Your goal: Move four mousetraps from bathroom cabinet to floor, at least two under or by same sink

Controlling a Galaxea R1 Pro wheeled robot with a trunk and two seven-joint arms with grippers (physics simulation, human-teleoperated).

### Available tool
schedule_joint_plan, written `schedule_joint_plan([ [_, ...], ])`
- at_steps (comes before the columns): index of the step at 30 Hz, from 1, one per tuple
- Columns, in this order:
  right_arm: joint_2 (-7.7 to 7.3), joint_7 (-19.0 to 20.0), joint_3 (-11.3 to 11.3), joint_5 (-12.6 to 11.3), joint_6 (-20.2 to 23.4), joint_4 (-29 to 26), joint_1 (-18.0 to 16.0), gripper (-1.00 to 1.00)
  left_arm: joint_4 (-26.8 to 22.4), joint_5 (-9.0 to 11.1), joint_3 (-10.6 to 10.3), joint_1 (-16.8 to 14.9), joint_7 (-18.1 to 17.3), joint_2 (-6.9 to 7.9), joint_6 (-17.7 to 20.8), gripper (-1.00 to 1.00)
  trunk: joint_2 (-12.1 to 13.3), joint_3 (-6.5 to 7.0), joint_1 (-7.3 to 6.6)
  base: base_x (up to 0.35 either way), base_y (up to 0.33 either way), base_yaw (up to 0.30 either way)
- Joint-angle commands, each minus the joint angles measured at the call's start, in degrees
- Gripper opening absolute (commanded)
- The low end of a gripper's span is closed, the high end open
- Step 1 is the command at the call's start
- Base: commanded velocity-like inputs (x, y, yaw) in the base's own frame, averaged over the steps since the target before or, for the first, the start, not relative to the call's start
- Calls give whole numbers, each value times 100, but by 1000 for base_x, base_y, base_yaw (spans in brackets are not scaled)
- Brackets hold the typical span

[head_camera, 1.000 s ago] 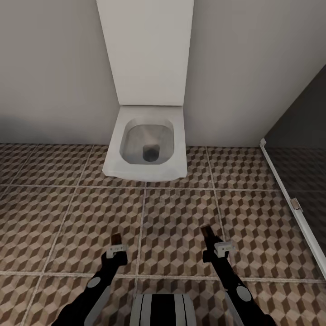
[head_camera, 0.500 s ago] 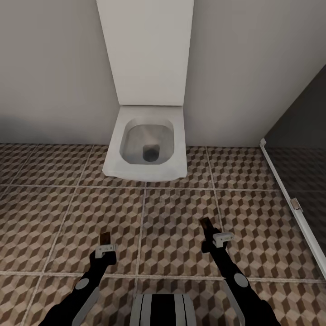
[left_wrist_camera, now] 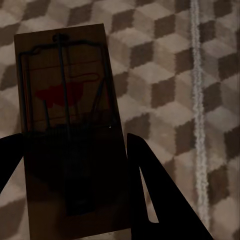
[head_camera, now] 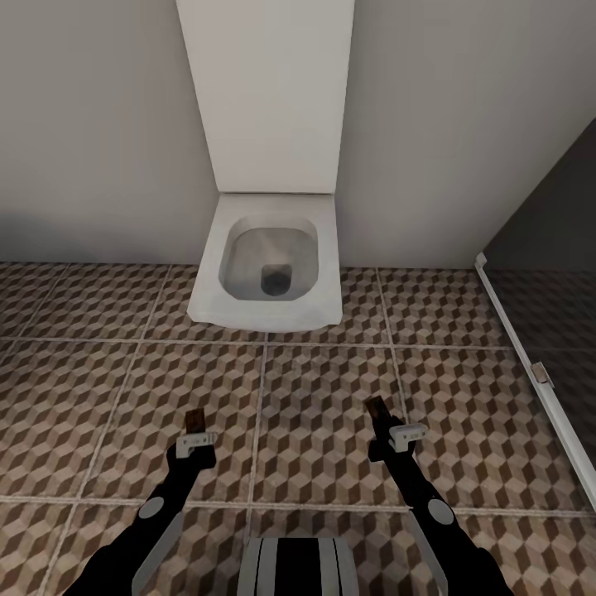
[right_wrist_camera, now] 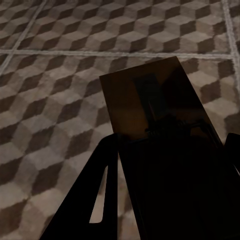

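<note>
The left gripper, closed on a mousetrap, sits further left and slightly farther from the robot than a second ago, when it hung close to the grout line running toward the toilet; most of the leftward shift comes in the first half second, with only a slight drift right and a small rise since. Its forearm now slants more steeply out to the left. The right gripper with its own mousetrap edges a touch farther forward early on, then holds.
</note>
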Motion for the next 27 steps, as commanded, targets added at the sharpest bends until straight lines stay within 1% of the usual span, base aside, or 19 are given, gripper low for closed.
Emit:
schedule_joint_plan([
  [1,-3,22,5,-29,-19,1,-2,-100,-9,37,-42,-5,61,10,-28,-100,-1,-3,-1,0,0,0],
  [19,5,49,5,-40,-42,-3,-2,-100,-27,37,-47,-5,69,9,-19,-100,-1,-3,-1,0,0,0],
  [27,6,49,5,-40,-42,-6,-2,-100,-27,37,-47,-5,69,2,-19,-100,-12,-180,20,0,0,0],
])
